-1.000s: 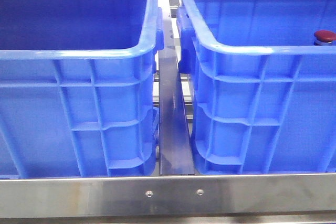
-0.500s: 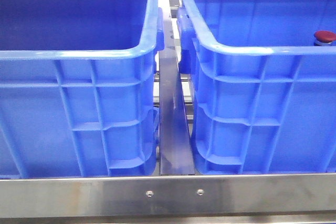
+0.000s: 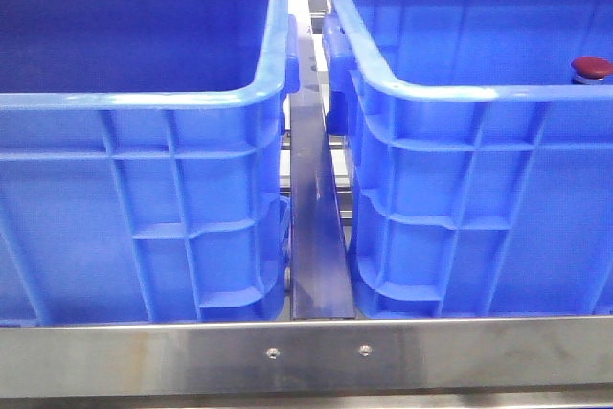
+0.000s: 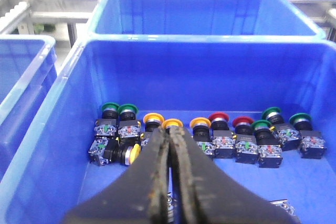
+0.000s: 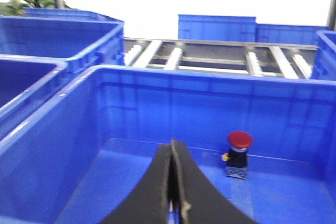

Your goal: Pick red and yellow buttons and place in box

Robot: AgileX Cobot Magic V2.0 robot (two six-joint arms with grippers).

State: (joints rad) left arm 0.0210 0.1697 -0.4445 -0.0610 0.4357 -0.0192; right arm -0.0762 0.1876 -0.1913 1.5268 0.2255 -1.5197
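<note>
The left claw (image 4: 169, 145) hangs with its tips pressed together and nothing between them, above a blue crate (image 4: 58, 124) whose floor carries a row of push buttons: yellow caps (image 4: 153, 118), red caps (image 4: 218, 117) and green caps (image 4: 110, 107), each on a blocky contact housing. The right claw (image 5: 172, 174) is likewise closed and empty, over the box (image 5: 63, 108), where one red button (image 5: 239, 153) stands upright near the far wall. These buttons look light, rigid and top-heavy, and the smooth domes seem slippery; I would pinch the square body or the collar under the cap. The buttons crowd together, several touching, so a neighbour could be dragged along. The front view shows only that red cap (image 3: 591, 67) above a rim; neither arm appears there
</note>
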